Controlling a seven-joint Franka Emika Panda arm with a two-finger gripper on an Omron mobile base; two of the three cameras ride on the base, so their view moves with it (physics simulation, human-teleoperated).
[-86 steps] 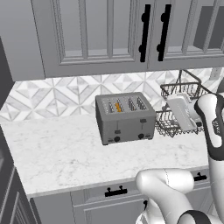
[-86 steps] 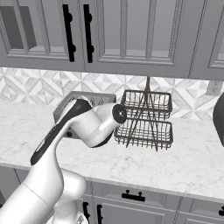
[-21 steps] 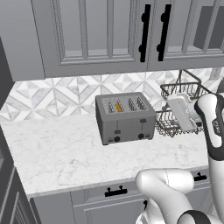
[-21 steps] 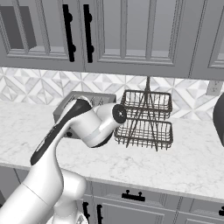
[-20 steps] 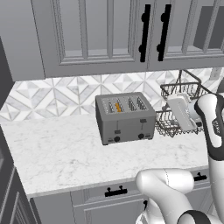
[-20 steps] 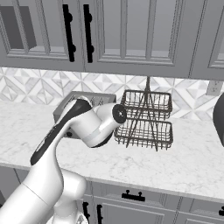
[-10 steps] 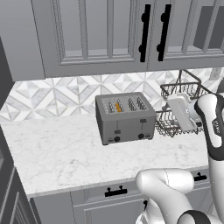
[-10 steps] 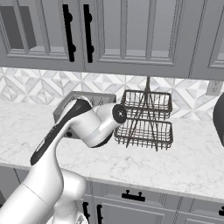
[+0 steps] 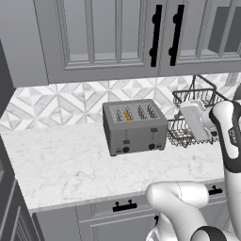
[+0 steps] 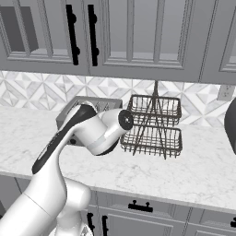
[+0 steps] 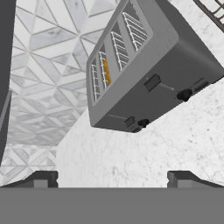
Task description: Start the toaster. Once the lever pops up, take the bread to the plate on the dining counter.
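The pincer (image 11: 112, 177) hangs with its tips wide apart and nothing between them, well short of the toaster (image 9: 134, 126). Bare marble desk (image 9: 66, 164) lies open in front of the toaster and to its left, out to the front edge. The bread (image 9: 127, 115) sits down in the second slot from the left, orange edge showing. The right lever is up, the left one down. Just right of the toaster stands a wire rack (image 9: 190, 124); behind everything, tiled wall.

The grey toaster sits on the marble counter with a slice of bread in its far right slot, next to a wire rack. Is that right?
Not quite. In the left base view the bread sits in the second slot from the left of the toaster, not the far right. The wire rack does stand beside it on the counter.
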